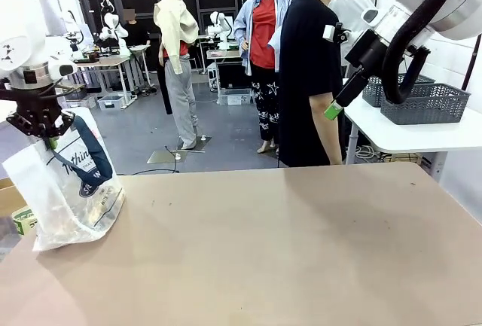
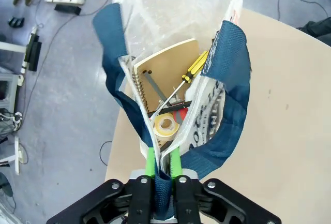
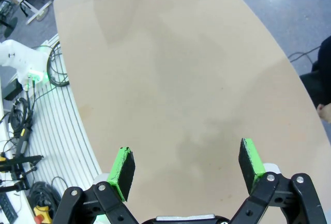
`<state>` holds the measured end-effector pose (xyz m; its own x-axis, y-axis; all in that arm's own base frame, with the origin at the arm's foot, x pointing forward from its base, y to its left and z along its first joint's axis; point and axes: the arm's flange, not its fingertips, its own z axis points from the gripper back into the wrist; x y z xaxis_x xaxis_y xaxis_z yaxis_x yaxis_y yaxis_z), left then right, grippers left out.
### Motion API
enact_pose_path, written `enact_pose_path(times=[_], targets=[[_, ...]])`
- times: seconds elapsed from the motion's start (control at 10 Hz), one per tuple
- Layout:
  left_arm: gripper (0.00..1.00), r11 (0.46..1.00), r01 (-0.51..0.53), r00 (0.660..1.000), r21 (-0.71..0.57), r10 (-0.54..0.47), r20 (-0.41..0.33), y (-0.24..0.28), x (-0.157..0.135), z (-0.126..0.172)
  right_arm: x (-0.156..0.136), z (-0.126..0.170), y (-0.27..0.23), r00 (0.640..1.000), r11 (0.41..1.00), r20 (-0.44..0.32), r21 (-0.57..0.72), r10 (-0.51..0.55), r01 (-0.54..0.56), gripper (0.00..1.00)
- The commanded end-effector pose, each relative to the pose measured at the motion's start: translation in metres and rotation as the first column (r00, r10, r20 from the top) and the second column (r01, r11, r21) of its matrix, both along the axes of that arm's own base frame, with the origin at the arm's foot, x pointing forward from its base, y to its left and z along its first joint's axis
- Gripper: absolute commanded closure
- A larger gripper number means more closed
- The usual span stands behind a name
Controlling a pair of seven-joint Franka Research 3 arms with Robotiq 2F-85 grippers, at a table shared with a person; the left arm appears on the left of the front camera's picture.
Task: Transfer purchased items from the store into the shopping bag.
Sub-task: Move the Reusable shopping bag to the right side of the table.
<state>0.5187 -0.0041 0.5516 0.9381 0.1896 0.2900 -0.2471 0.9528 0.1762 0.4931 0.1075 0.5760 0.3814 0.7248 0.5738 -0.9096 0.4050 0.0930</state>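
The shopping bag (image 1: 69, 194), whitish plastic with navy lettering, stands at the table's left edge. My left gripper (image 1: 50, 139) hangs over it, shut on its blue strap handle (image 2: 227, 58). In the left wrist view the green pads (image 2: 150, 161) pinch the strap. Purchased items lie inside the open bag: a tan spiral notebook (image 2: 165, 71), a yellow-handled screwdriver (image 2: 197, 65), a tape roll (image 2: 165, 125) and something red (image 2: 179, 114). My right gripper (image 1: 335, 108) hangs high at the right, open and with nothing in it (image 3: 187, 161), over bare tabletop. I cannot tell which basket is the store.
A person in a black shirt (image 1: 309, 77) stands at the far side. Two grey lattice baskets (image 1: 425, 104) sit on a white side table (image 1: 422, 134) at the right. A brown cardboard box (image 1: 7, 194) and a small green pack (image 1: 22, 220) lie left of the bag.
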Motion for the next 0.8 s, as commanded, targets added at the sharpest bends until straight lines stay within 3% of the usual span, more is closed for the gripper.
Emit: enact_pose_path(times=[0.0, 0.2, 0.3, 0.7], targets=[[0.46, 0.999, 0.029, 1.000, -0.027, -0.029, 0.006, 0.004, -0.007, 0.003, 0.000, 0.000, 0.001, 1.000, 1.000, 0.001, 0.007, -0.015, 0.015, 0.00], [0.06, 0.999, 0.033, 0.999, -0.033, -0.032, 0.011, 0.005, -0.007, 0.006, 0.000, 0.000, 0.001, 1.000, 1.000, 0.001, 0.007, -0.015, 0.015, 0.00], [0.00, 0.999, 0.033, 0.999, -0.042, -0.032, 0.011, 0.001, -0.009, 0.012, 0.000, 0.000, 0.001, 1.000, 1.000, 0.001, 0.007, -0.015, 0.015, 0.00], [0.00, 0.996, 0.044, 0.999, -0.074, -0.044, 0.010, -0.007, -0.006, 0.039, 0.000, 0.000, 0.001, 1.000, 1.000, 0.001, 0.007, -0.015, 0.015, 0.00]])
